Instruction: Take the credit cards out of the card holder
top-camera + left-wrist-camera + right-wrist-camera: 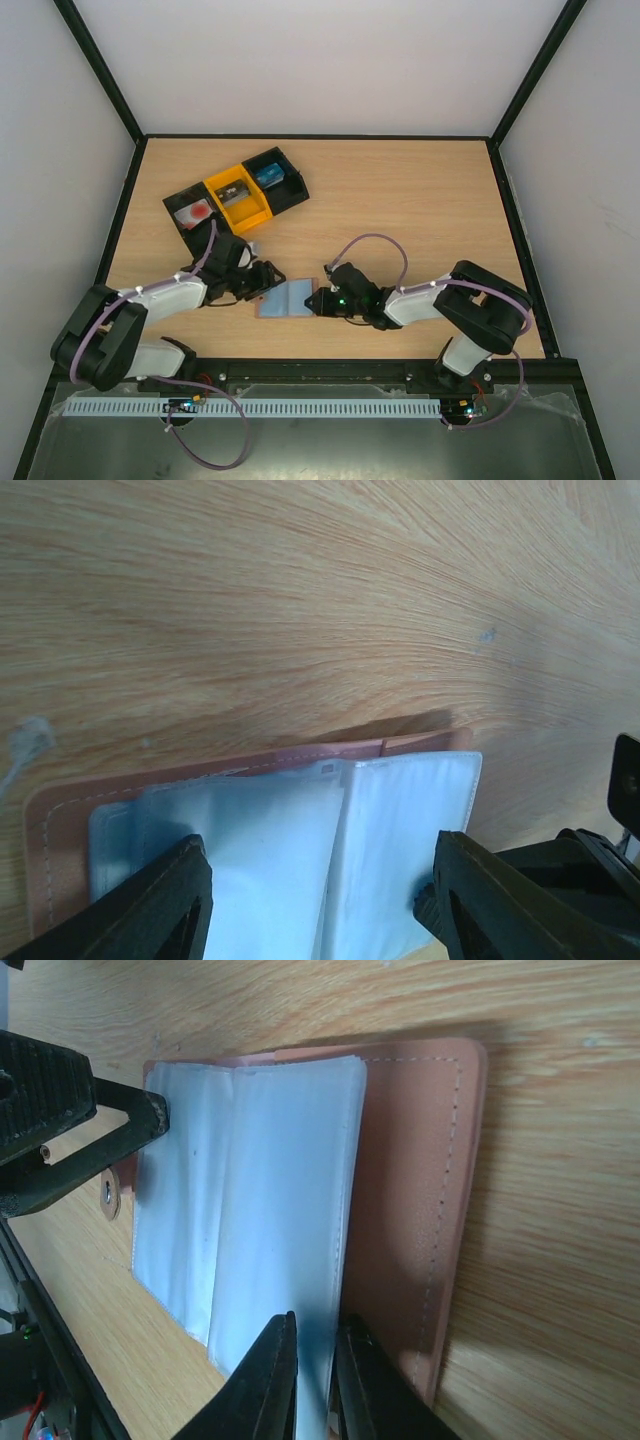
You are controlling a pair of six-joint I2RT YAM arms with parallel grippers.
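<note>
We're straddling the open card holder (287,298), lying flat on the table (420,200), w/ the left gripper (320,910) spread and grasping nothing, prob. to steady it, while the right gripper (317,1380) is about to pinch its pale inner flap, cards not visible.

Blue-grey card holder (287,299) open flat

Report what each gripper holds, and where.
Right gripper holds nothing yet, slightly open around the card holder at its pale inner panel's edge; left gripper, open over it, holds nothing.
</note>
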